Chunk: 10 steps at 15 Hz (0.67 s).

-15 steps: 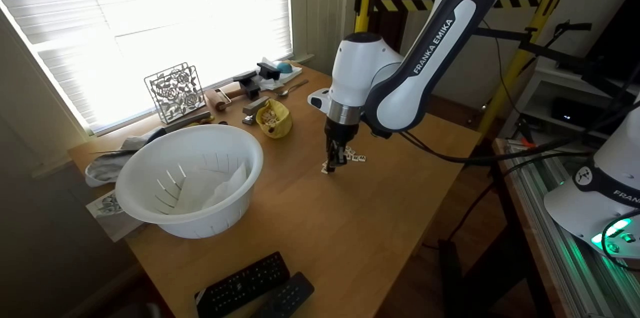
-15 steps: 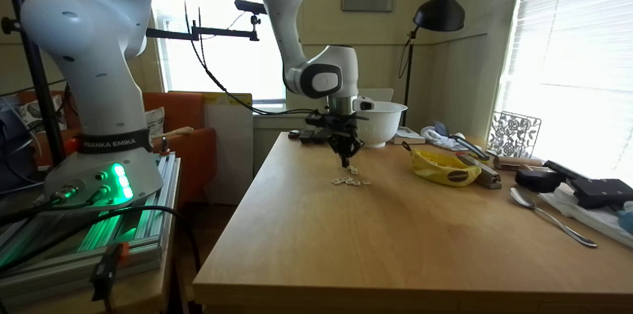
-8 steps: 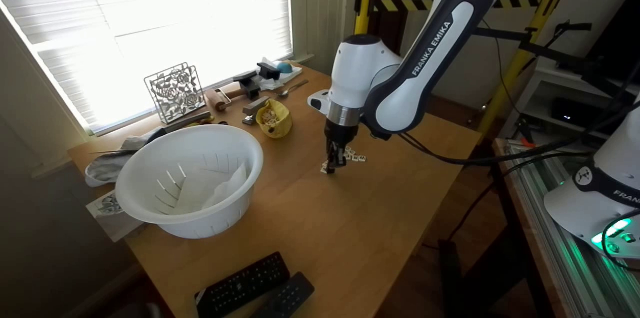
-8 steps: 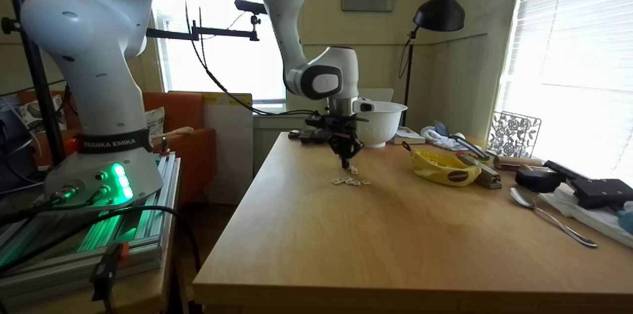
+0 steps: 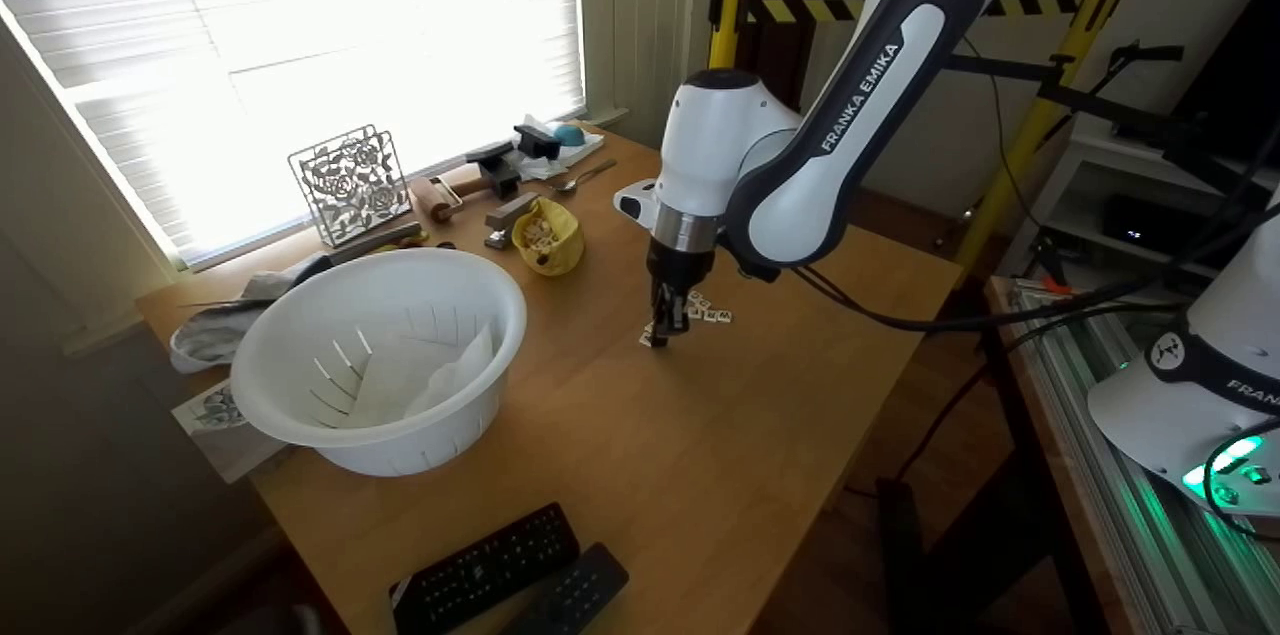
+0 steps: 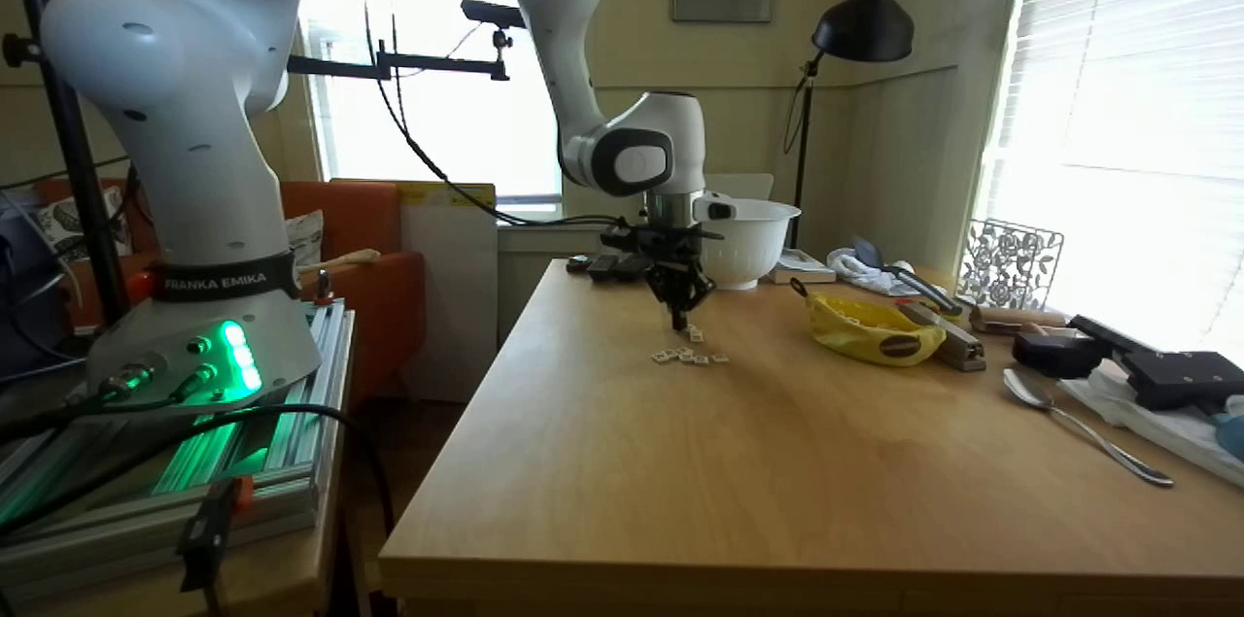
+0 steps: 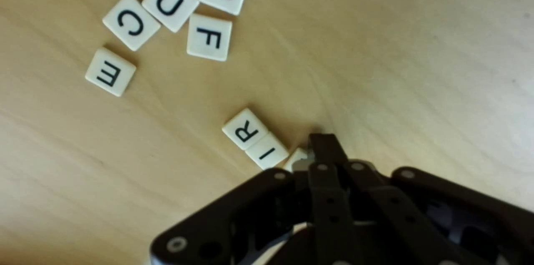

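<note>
From left in the wrist view, an E tile (image 7: 110,72) is lying just apart from a tile cluster (image 7: 170,3) on the counter (image 7: 62,152), an R tile (image 7: 245,129) and I tile (image 7: 267,151) are touching, and a partly hidden tile (image 7: 296,157) is showing beside the clenched gripper (image 7: 327,144), contact unclear.

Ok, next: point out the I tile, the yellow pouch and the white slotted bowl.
I tile (image 7: 267,151): wrist view, middle of its lettered face.
Yellow pouch (image 6: 850,330): an exterior view, on its side wall.
White slotted bowl (image 5: 430,445): an exterior view, on its outer wall.
</note>
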Available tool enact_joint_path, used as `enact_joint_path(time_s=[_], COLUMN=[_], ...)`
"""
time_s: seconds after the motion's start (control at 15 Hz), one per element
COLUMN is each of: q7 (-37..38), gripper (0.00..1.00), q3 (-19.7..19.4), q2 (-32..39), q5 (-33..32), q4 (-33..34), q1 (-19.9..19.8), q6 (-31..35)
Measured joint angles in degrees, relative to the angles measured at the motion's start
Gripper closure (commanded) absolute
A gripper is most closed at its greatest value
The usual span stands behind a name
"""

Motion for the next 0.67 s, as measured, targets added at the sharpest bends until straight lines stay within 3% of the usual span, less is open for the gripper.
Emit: enact_joint_path(time_s=[0.67], q7=[0.7], gripper=[1.00], q3=[0.7], q2=[-0.1], q5=[0.5], q4=[1.1], q1=[-0.1], q6=[0.0])
